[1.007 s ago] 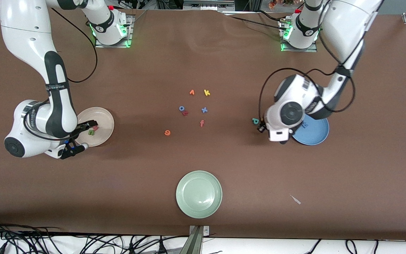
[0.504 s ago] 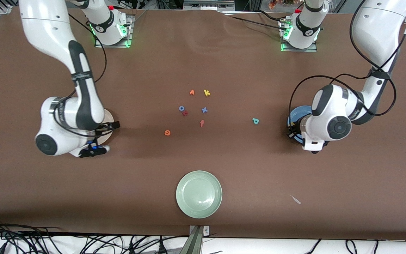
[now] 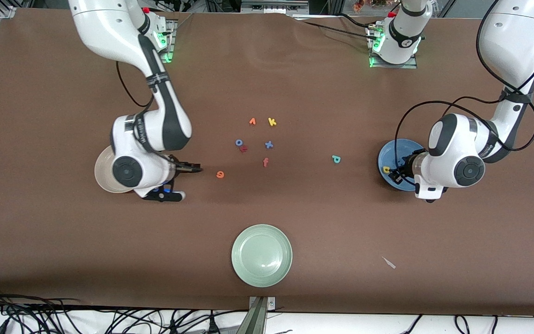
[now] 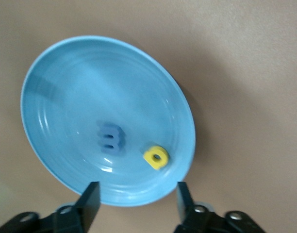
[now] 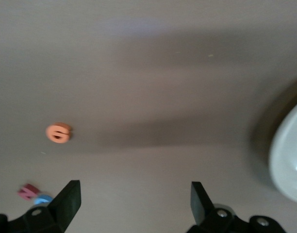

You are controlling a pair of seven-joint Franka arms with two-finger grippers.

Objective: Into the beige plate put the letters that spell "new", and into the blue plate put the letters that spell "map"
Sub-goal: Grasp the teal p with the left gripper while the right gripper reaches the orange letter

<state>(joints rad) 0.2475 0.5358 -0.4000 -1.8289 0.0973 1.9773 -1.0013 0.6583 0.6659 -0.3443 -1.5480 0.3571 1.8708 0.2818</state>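
Left gripper (image 4: 135, 201): I see it hanging over the blue plate's rim, jaws parted and holding nothing.
Right gripper (image 5: 134, 204): I see it over bare bench just beside the beige plate, toward the orange e, jaws spread wide and empty.
Blue plate (image 3: 394, 153): toward the left arm's end of the bench, partly covered by the left arm's wrist; its rim toward the table's middle shows clear.
Yellow a (image 4: 156, 157): lies in the blue plate, close to the rim.
Periwinkle m (image 4: 110, 137): lies in the blue plate near its centre, apart from the a.
Teal p (image 3: 336, 159): alone on the bench between the letter cluster and the blue plate, open bench all round it.
Beige plate (image 3: 102, 169): toward the right arm's end; I see only an arc of its rim past the right arm's wrist, and I cannot tell what lies in it.
Orange e (image 3: 220, 174): on the bench near the right gripper, with free bench on every side.
Spare letters: orange f (image 3: 265, 162), blue x (image 3: 269, 144), yellow k (image 3: 272, 122), with blue o (image 3: 238, 142) and red r (image 3: 244, 149) touching; a loose cluster at mid-bench.
Green plate (image 3: 262, 255): empty, near the bench edge closest to the front camera, well apart from both arms.
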